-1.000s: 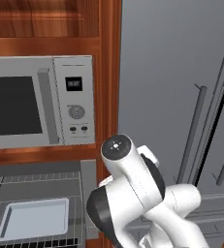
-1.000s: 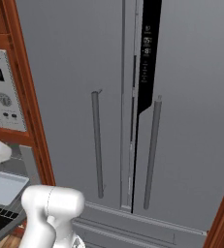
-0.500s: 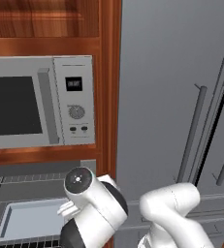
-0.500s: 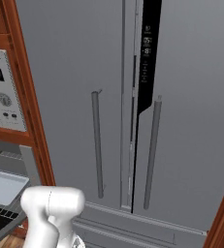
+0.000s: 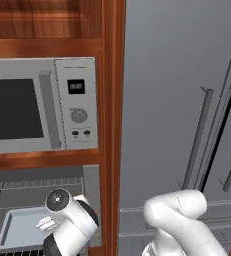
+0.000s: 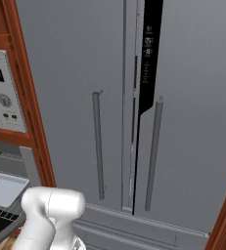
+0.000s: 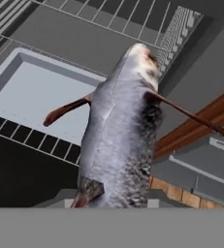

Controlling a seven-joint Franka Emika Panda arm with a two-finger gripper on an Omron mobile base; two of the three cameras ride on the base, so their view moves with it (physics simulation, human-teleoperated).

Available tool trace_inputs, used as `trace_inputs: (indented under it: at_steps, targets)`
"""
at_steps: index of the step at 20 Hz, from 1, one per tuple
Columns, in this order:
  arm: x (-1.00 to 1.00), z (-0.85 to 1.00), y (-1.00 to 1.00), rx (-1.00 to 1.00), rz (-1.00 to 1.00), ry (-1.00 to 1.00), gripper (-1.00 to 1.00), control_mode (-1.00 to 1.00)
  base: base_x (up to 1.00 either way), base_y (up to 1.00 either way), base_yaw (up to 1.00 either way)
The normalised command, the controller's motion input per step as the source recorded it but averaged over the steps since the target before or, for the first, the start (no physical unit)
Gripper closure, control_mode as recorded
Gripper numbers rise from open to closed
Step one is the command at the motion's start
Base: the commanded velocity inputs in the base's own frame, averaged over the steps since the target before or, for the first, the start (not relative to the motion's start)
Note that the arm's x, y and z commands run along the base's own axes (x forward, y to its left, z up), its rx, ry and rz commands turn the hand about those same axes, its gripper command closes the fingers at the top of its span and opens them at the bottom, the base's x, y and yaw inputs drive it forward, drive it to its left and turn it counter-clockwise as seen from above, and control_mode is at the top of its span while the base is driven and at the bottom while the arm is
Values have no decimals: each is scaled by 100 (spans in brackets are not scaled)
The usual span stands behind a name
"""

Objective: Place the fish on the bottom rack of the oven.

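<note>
- Fish (image 7: 120,140): grey, speckled body with thin reddish-brown fins; rises straight out from the hand (image 7: 114,202), head pointing away, tail end down at the fingers.
- Hand: closed narrow on the fish; fingertips hidden behind its body.
- Pale grey tray (image 7: 40,94): beyond the hand, to the fish's left, lying on a dark wire rack (image 7: 33,140).
- Oven (image 5: 89,182): grey cavity ahead of the hand, framed in red-brown wood; the arm's wrist is at its opening.
- Microwave (image 5: 39,105): above the oven.
- Grey fridge (image 6: 134,122): beside the wood frame.
</note>
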Motion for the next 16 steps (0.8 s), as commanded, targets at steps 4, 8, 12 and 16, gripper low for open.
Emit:
trace_inputs:
  at_steps: [4, 8, 12, 16]
  targets:
    - [94, -88, 100, 0, 0, 9, 100, -100, 0, 0, 0]
    - [61, -71, 99, -1, -2, 16, 100, -100, 0, 0, 0]
    - [50, -60, 79, -12, -10, 3, 100, -100, 0, 0, 0]
    - [36, -62, 31, -7, -20, 6, 100, -100, 0, 0, 0]
